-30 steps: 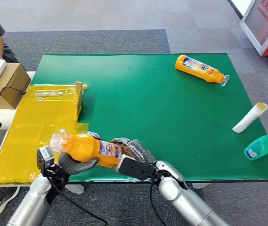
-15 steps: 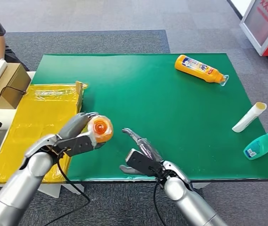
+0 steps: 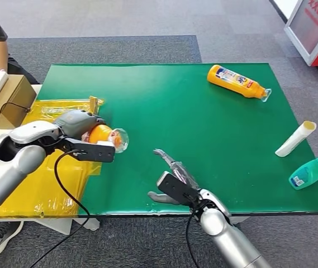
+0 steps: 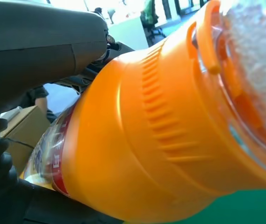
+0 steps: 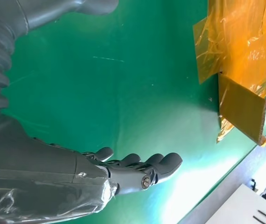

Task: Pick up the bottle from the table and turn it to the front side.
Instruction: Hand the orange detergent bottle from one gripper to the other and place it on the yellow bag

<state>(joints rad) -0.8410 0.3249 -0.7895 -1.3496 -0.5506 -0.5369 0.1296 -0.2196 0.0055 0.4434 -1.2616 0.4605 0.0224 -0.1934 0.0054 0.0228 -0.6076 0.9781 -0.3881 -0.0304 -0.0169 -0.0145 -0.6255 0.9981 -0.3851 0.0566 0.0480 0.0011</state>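
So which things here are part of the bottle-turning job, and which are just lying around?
Job:
- orange bottle, held in left hand
- right hand, open, holding nothing

Lying about:
- second orange bottle
- white tube
- teal bottle
- yellow sheet
- cardboard box

Two orange bottles, one white tube, one teal bottle (possibly a tube).

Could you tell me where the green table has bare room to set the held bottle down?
The widest bare patch lies mid-table, between the left hand holding the bottle, the right hand and the far orange bottle. The right edge is crowded: white tube, teal bottle.
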